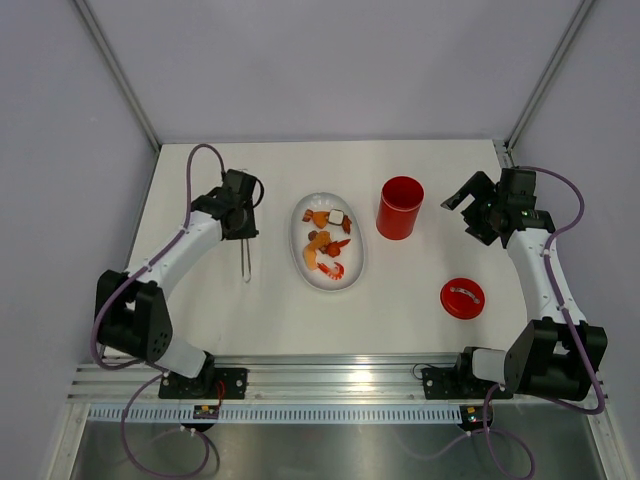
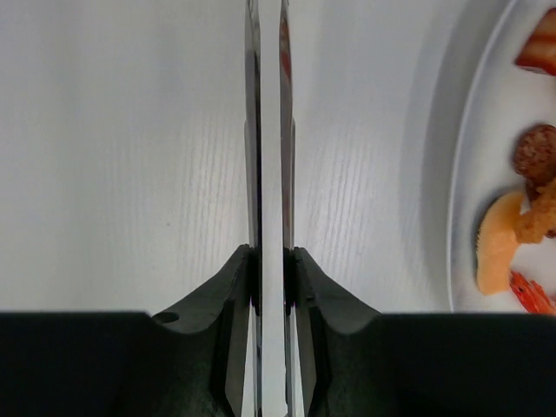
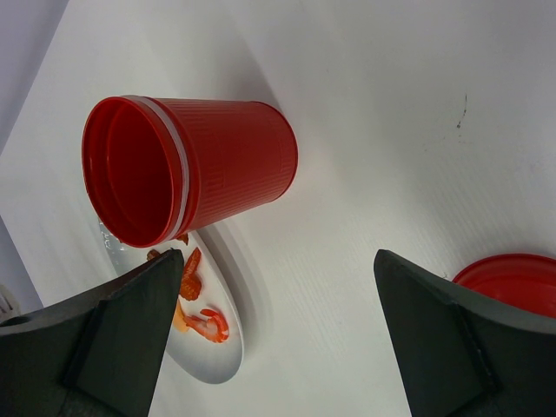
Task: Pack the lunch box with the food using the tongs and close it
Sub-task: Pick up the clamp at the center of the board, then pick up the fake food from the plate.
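Note:
The silver tongs (image 1: 245, 262) lie on the table left of the white plate, and my left gripper (image 1: 242, 236) is shut on their two arms. In the left wrist view both thin arms (image 2: 253, 130) run straight ahead from between my left gripper's (image 2: 271, 261) fingers, pressed nearly together. The food (image 1: 327, 240) lies on the plate: shrimp, orange and brown pieces (image 2: 534, 152). The red lunch box (image 1: 400, 207) stands upright and open right of the plate; it shows close up (image 3: 217, 161). Its red lid (image 1: 462, 298) lies apart on the table (image 3: 512, 282). My right gripper (image 1: 465, 215) hangs open right of the lunch box (image 3: 278, 254), holding nothing.
The white oval plate (image 1: 296, 245) sits mid-table, its rim (image 2: 456, 217) just right of the tongs and its right edge (image 3: 217, 365) just left of the lunch box. Grey walls with metal posts close in the back and sides. A metal rail runs along the near edge.

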You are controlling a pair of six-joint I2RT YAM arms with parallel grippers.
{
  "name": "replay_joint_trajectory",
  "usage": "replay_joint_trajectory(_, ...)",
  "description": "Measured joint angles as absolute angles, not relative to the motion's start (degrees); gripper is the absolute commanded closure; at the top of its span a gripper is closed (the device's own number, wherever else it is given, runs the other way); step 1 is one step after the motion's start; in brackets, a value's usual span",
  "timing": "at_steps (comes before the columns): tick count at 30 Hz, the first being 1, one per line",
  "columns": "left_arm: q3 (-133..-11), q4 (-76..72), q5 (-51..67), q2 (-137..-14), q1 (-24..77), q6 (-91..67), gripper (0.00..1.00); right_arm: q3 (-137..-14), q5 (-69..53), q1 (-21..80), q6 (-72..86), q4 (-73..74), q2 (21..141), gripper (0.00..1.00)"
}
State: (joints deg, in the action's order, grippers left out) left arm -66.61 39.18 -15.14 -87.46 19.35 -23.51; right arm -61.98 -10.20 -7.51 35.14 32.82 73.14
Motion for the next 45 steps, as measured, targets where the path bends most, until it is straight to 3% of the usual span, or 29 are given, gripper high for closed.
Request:
replay_joint_trajectory(4,-67.57,41.06,-14.35,-82.74,19.4,-19.94,0.6,-61.98,-10.2,-7.51,35.14,32.84,73.14,0.01)
replay_joint_trajectory(13,-72.69,48.4,-13.5,-83.09,19.4,-19.35,0.5,-62.02,-10.61,-7.51,35.18,32.82,73.14,0.01)
replay_joint_trajectory(32,-73.91,51.37,-7.99,-83.61,20.18,-19.25,0.53,-62.02,-10.63,-7.51,35.16,32.88,73.01,0.01)
replay_joint_trajectory(45,-79.7,52.38,-0.4,-83.48,33.5,-16.56,0.5,-62.24,-10.57,-7.51,35.14,33.78,70.46,0.01)
